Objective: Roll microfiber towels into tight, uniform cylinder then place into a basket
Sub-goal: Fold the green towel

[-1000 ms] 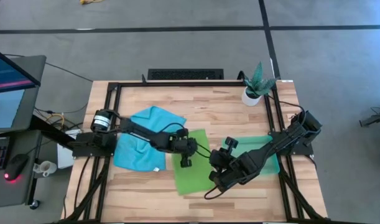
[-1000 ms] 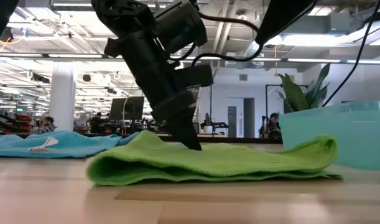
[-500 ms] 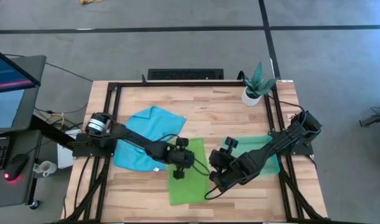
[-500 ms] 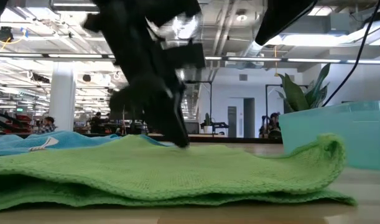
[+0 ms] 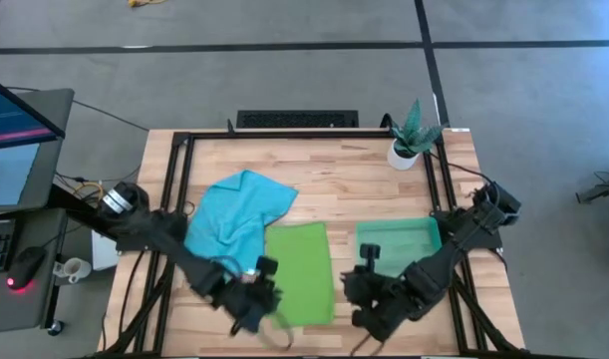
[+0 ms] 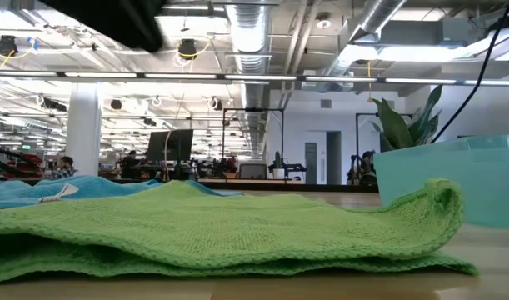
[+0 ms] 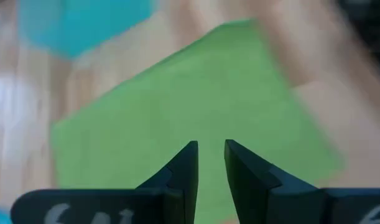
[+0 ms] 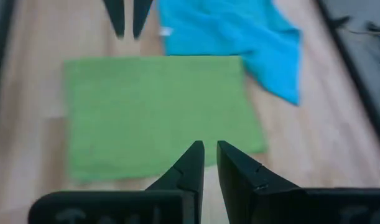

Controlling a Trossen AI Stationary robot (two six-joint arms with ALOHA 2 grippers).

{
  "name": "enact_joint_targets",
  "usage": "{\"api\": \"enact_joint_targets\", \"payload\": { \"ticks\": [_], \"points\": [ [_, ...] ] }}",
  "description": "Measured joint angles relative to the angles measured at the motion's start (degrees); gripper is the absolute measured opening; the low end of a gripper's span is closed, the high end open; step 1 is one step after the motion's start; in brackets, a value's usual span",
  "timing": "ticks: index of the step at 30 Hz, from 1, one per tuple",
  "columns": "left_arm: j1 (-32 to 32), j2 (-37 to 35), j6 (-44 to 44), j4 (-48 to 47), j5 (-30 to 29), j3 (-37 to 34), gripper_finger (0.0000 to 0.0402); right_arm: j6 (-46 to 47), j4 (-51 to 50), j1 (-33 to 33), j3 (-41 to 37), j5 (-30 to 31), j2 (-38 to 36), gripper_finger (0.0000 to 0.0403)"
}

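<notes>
Wood-slat table (image 5: 314,179) in an open lab. Green towel (image 5: 299,271) lies flat near the front edge, blue towel (image 5: 234,217) bunched just beside it, basket (image 5: 399,239) on its other side. Left gripper (image 7: 208,162) and right gripper (image 8: 208,158) hover at the towel's near edge, jaws narrowly apart, holding nothing. Risk: both could pinch the edge unevenly, giving a loose, skewed roll; the rumpled edge nearest the basket may snag.
</notes>
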Motion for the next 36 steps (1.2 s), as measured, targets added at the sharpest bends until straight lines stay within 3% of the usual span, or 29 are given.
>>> {"api": "enact_joint_targets", "payload": {
  "ticks": [4,11,17,26,30,36],
  "points": [
    [-4.99,0.50,0.89,-0.74,-4.66,-0.16,0.0072,-0.05,4.42,1.14,-1.48,-4.12,0.05,0.0067],
    [-7.55,0.50,-4.89,-1.39,-4.57,-0.24,0.0072,-2.14,12.81,0.75,-4.12,-11.60,0.06,0.0075],
    [-8.03,0.50,-9.36,-2.45,-2.02,-0.24,0.0093,-5.43,23.52,2.17,-8.98,-11.90,0.10,0.0126],
    [-8.03,1.51,-15.27,-0.32,2.36,-0.22,0.0190,-16.42,37.08,2.78,-15.39,-12.05,0.05,0.0213],
    [-8.03,5.19,-16.20,2.95,4.71,-0.24,0.0205,-16.52,38.39,3.20,-15.98,-12.03,0.06,0.0227],
    [-7.81,9.14,-13.64,6.70,4.09,-0.20,0.0196,-20.19,39.04,3.66,-15.98,-12.26,2.27,0.0227]
  ]
}}
